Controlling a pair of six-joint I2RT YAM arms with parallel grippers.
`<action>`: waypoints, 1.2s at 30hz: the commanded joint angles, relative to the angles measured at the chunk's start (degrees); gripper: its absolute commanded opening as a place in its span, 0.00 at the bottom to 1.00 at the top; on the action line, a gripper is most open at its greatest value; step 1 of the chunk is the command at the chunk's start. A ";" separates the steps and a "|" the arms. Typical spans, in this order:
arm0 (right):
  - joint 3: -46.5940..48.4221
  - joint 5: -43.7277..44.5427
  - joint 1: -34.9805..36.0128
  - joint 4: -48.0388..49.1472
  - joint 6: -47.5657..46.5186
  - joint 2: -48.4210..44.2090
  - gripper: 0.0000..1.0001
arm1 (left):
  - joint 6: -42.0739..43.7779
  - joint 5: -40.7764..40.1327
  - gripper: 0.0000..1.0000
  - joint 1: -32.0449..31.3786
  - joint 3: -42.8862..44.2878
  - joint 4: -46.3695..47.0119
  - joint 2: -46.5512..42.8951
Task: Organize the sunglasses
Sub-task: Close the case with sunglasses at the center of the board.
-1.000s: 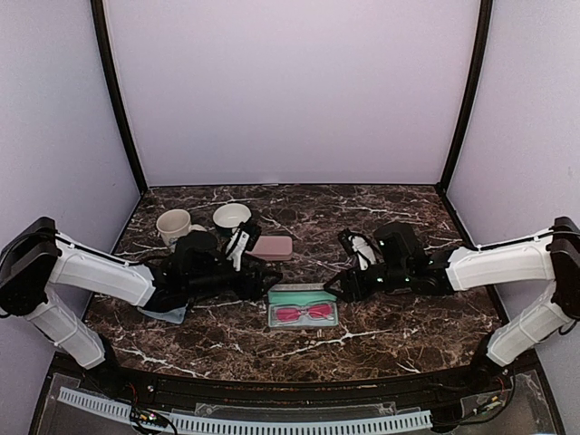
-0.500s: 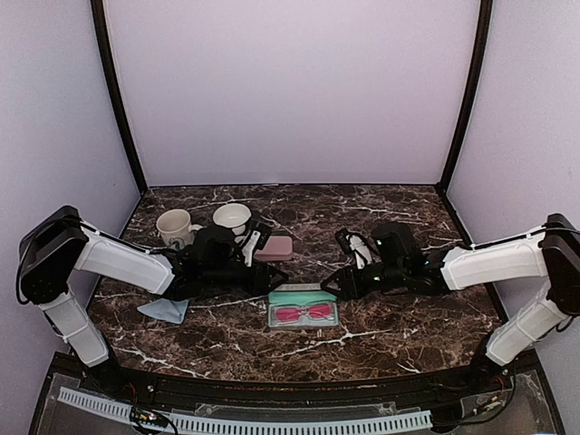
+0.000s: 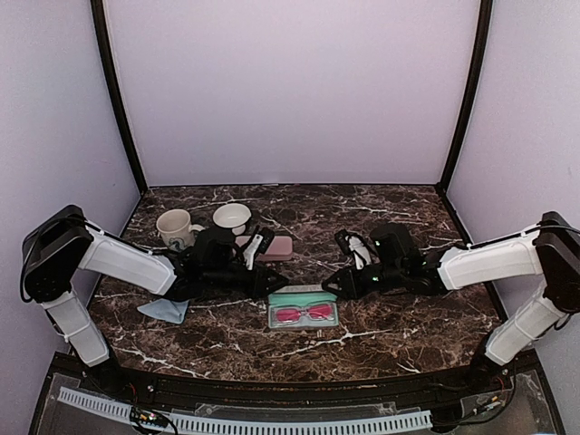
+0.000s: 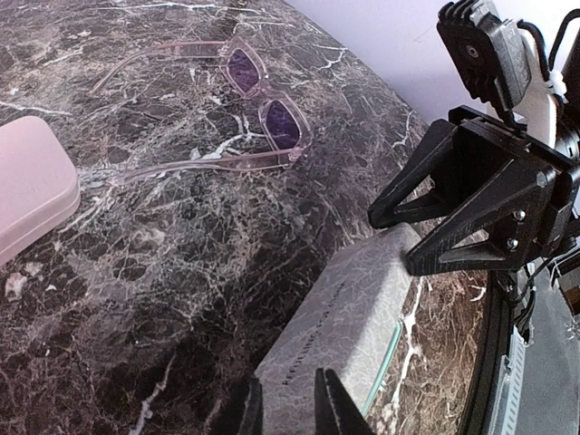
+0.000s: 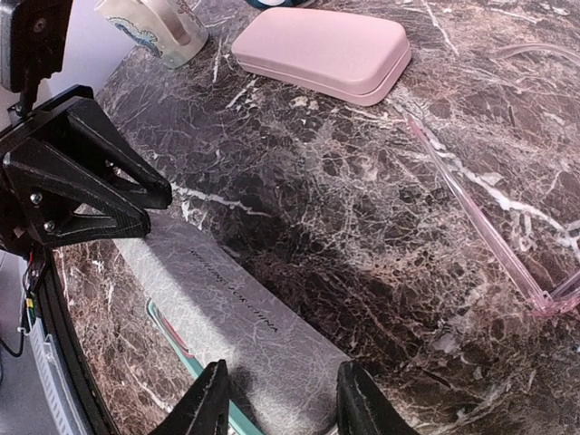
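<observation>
Enclosure, as I log it off the overhead feed:
- table [image 3: 390,204]: dark brown marble pattern, white veins
- back wall [image 3: 290,91]: plain pale lavender
- side walls [image 3: 45,118]: same colour
- black corner posts [image 3: 116,100]: two
- white slotted strip [image 3: 272,424]: along the near edge
- light: soft and even

The pink case [image 4: 27,186] and pale-framed glasses [image 5: 542,297] run off the wrist views' edges.

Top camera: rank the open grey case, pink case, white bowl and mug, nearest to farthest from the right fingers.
From the right gripper:
1. open grey case, at the fingertips, table centre.
2. pink case, behind it, toward the left.
3. white bowl, further back-left.
4. mug, farthest, left of the bowl.
</observation>
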 commanded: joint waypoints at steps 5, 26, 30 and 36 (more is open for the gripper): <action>-2.09 0.13 1.12 2.92 0.21 0.36 0.39 | 1.58 -0.54 0.19 -2.12 -3.19 2.35 -0.34; -3.27 6.64 5.64 0.62 -1.02 -1.08 0.39 | 3.08 -8.72 0.18 -7.19 -4.08 0.33 -0.51; -3.15 6.90 5.68 -0.01 -1.20 -0.90 0.39 | 3.14 -8.57 0.18 -7.19 -3.90 0.13 -0.31; -3.96 7.49 6.55 -0.08 -0.96 -1.31 0.39 | 2.93 -8.79 0.17 -8.13 -5.06 0.25 -0.09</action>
